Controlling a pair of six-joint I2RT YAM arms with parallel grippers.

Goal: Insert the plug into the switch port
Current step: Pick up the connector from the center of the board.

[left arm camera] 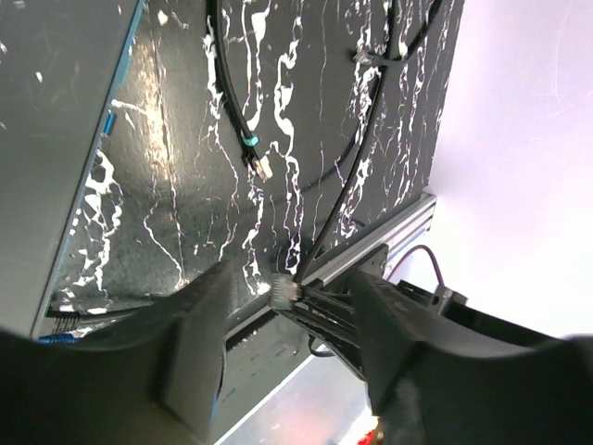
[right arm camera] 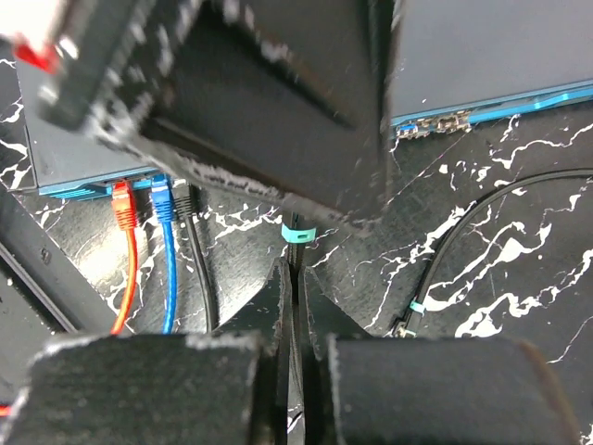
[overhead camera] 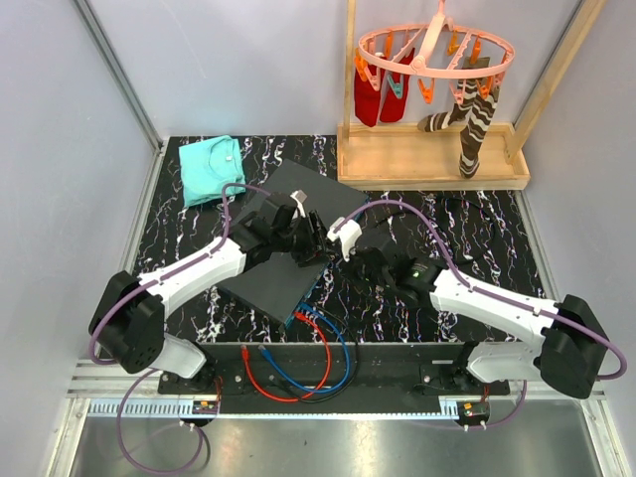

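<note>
- Left wrist view: we're seeing left tool (left arm camera: 292, 278) spreading wide and gripping nothing, with plug (left arm camera: 264, 168) lying on tabletop (left arm camera: 167, 213) near switch (left arm camera: 46, 139).
- Right wrist view only: right tool (right arm camera: 295, 273) is pinching narrow on black cable (right arm camera: 297, 235); switch ports are holding orange lead (right arm camera: 123, 204) and blue lead (right arm camera: 163, 199).

switch (overhead camera: 266, 286) centre | cloth (overhead camera: 211, 167) behind-left | rack (overhead camera: 427, 164) behind-right | cables (overhead camera: 326, 358) plugged into switch's near edge

— Walls?
— Pale grey panels (overhead camera: 60, 89), metal posts in the corners.
— Table?
— Black top (overhead camera: 497, 238), white veining. Wooden stand (overhead camera: 427, 159) far right, pink peg hanger (overhead camera: 433, 40) above.
</note>
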